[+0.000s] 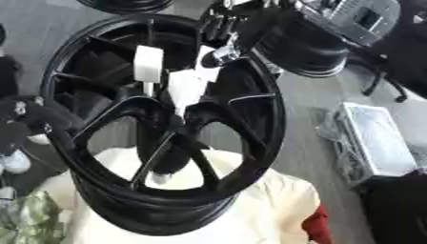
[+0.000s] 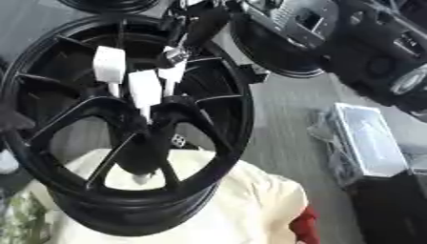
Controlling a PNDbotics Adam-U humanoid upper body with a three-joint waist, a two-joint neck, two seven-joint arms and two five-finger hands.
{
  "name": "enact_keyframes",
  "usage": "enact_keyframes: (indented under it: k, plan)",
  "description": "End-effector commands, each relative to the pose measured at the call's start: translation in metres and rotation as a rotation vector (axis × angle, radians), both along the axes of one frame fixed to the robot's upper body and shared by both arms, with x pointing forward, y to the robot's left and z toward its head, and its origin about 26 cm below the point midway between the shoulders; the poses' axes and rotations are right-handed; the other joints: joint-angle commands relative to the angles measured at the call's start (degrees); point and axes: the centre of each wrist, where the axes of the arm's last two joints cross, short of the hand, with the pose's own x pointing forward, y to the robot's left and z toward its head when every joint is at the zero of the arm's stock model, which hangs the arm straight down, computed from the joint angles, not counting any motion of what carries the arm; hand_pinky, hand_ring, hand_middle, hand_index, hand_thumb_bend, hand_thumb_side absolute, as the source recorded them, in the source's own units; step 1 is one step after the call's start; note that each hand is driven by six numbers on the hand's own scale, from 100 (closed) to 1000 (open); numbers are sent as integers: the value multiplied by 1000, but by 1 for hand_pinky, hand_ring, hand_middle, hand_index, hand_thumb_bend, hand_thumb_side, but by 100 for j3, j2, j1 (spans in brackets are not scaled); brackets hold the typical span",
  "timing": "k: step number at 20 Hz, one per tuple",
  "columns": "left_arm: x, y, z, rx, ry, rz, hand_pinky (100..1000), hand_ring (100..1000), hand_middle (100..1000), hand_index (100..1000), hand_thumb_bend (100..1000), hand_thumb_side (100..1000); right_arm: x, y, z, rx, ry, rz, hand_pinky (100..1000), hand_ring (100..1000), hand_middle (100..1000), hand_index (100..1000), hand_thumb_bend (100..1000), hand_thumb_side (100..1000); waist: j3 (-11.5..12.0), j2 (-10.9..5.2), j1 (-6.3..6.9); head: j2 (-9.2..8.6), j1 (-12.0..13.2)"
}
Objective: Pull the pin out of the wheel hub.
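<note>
Right hand (image 1: 227,29) is coming in from the upper right, its black fingers pointing down at the wheel hub (image 1: 179,102). Fingertips are closing around the top of one white pin (image 1: 207,64) (pinching it, as far as the blur allows). Silver joint showing just beside the pin's upper end.

Two more white pins are standing in the hub: one (image 1: 185,90) just below and left of the hand, one (image 1: 147,64) further left, apart from the fingers.

The black spoked wheel (image 1: 242,143) is sitting below the hand on a cream cloth (image 1: 267,205). A second dark rim (image 1: 304,47) is lying right of the hand.

Left hand is just showing at the left edge of both views.
</note>
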Motion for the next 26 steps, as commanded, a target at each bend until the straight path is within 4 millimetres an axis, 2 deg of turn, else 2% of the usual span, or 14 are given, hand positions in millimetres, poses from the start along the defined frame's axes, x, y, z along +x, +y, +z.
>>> enact_keyframes:
  k: [1, 26]
  plan:
    - [-2, 2, 8, 28, -32, -4, 614, 759, 660, 722, 100, 769, 0, -9, 13, -4, -12, -33, 913, 878, 837, 954, 450, 595, 1, -40, 59, -10, 0]
    - [-2, 1, 10, 55, -57, -9, 617, 761, 662, 722, 100, 772, 9, -19, 8, -14, 21, -43, 913, 883, 839, 948, 441, 684, 44, 117, 27, -10, -7]
